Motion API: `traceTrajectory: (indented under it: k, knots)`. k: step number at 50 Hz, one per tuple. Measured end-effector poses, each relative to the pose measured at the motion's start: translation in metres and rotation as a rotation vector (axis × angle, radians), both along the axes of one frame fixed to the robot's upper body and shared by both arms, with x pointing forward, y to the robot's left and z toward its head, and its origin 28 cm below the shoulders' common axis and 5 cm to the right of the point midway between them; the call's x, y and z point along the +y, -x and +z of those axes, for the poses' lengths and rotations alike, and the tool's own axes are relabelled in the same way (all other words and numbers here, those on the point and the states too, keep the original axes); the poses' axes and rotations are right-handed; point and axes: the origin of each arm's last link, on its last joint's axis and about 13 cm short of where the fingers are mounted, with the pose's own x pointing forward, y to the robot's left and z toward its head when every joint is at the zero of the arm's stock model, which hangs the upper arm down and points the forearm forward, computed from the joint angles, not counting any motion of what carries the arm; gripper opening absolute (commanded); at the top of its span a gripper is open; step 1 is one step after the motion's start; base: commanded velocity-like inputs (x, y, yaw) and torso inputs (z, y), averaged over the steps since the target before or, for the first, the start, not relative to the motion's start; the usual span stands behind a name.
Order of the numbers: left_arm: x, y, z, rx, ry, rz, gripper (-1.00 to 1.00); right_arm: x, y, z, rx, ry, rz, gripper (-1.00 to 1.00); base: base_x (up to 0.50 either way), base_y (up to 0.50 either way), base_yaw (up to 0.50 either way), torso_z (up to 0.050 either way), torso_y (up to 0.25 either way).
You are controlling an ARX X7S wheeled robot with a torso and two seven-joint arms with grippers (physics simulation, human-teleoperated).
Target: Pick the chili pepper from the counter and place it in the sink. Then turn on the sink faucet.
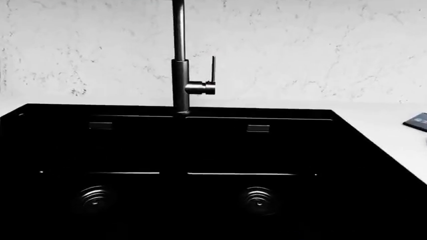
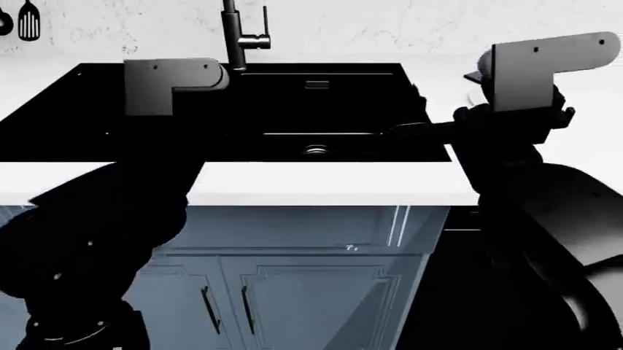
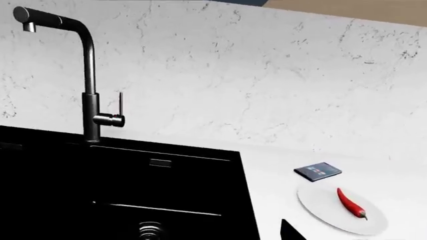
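Note:
The red chili pepper (image 3: 351, 203) lies on a white plate (image 3: 320, 207) on the white counter (image 3: 280, 175), right of the black sink (image 3: 133, 185). The sink also shows in the head view (image 2: 292, 102) and the left wrist view (image 1: 200, 150). The dark faucet (image 3: 91, 100) stands at the sink's back rim, its lever (image 3: 120, 106) upright. My right gripper (image 2: 421, 128) hovers at the sink's right edge; one dark fingertip (image 3: 291, 233) shows far off centre, empty. My left arm's grey wrist bracket (image 2: 171, 82) is over the sink's left part. Its gripper is lost against the black.
A dark flat phone-like slab (image 3: 318, 171) lies on the counter behind the plate. Two ringed drains (image 1: 94, 196) (image 1: 259, 198) sit in the basin. Utensils (image 2: 29, 20) hang on the marble backsplash at the far left. Grey cabinet doors (image 2: 292, 292) are below the counter's front edge.

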Motion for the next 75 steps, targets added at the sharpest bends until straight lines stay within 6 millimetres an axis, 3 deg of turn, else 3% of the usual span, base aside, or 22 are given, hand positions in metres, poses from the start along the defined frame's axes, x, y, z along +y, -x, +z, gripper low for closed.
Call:
traceTrajectory:
  k: [17,29,75]
  knots:
    - [-0.013,-0.081,0.011,0.04,-0.025,0.088,1.0,-0.015,-0.081,0.017,0.085,-0.059,-0.024,1.0,0.14,0.0,0.0,0.0,0.0]
    - [-0.015,-0.113,0.006,0.034,-0.044,0.142,1.0,-0.021,-0.11,0.017,0.126,-0.059,-0.058,1.0,0.41,0.01,0.0,0.0,0.0]
    - [-0.028,-0.116,-0.002,0.049,-0.033,0.089,1.0,-0.023,-0.122,0.019,0.148,-0.039,-0.075,1.0,0.35,0.01,0.0,0.0,0.001]
